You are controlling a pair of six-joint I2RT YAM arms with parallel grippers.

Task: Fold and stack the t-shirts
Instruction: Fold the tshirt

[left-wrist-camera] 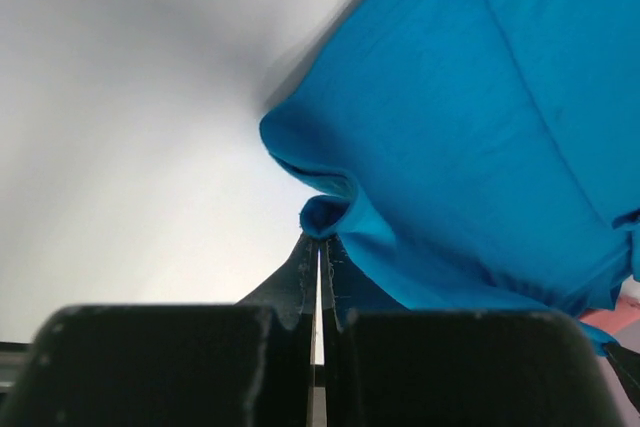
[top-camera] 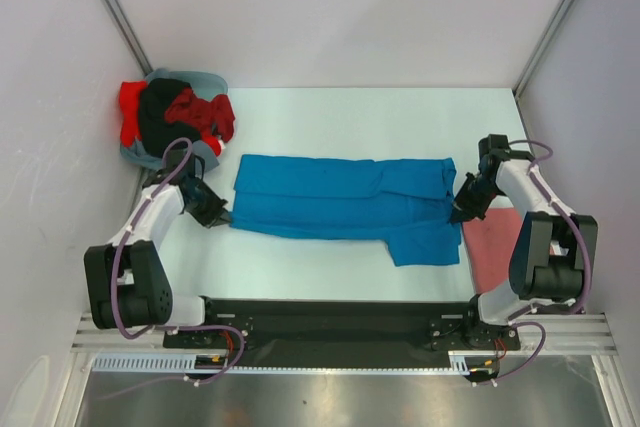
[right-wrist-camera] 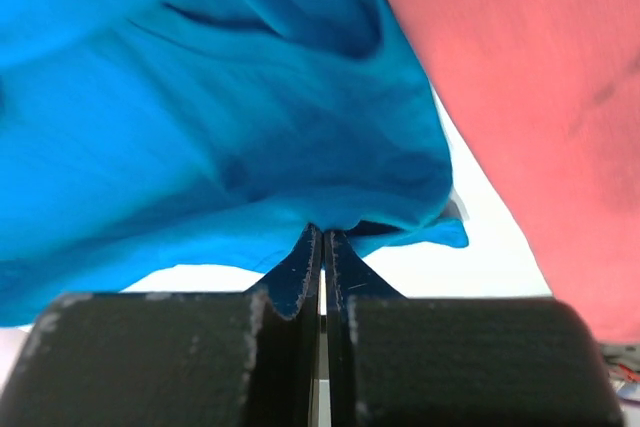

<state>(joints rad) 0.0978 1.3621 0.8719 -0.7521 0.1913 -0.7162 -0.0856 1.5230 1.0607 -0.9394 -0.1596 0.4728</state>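
A bright blue t-shirt (top-camera: 340, 202) lies stretched across the middle of the table, folded lengthwise. My left gripper (top-camera: 222, 216) is shut on its left near corner; the wrist view shows the pinched cloth (left-wrist-camera: 330, 212) at the fingertips. My right gripper (top-camera: 460, 209) is shut on the shirt's right edge (right-wrist-camera: 330, 217). A dull pinkish-red shirt (top-camera: 490, 242) lies flat under the right arm and also shows in the right wrist view (right-wrist-camera: 520, 97). A heap of bright red, black and grey-blue shirts (top-camera: 175, 117) sits at the back left.
White walls with metal posts (top-camera: 110, 7) close in the table on three sides. A black rail (top-camera: 330, 322) carrying the arm bases runs along the near edge.
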